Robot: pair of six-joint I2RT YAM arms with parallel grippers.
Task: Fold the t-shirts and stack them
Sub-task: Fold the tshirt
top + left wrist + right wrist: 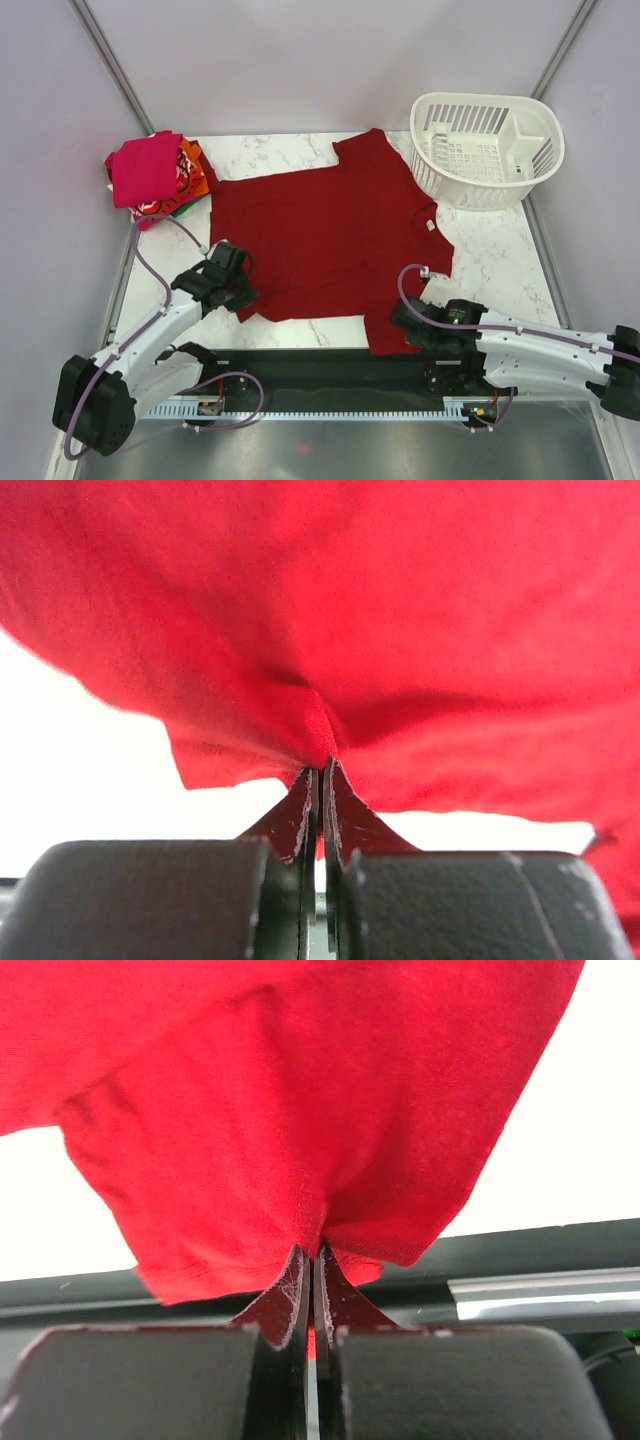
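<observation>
2 pinches on the dark red t-shirt (320,230): left gripper (320,780) at its edge, right gripper (312,1260) seemingly a sleeve.

My tabletop (495,262) is white with grey marble veining, brightly and evenly lit. Pale lilac-grey panels close me in: a back wall (330,60), a left wall (40,200) and a right wall (612,140). Grey metal posts (108,62) rise at the far corners. At my near edge lie a black strip (320,362), a white slotted duct (330,408) and a brushed metal sheet (340,450).
</observation>
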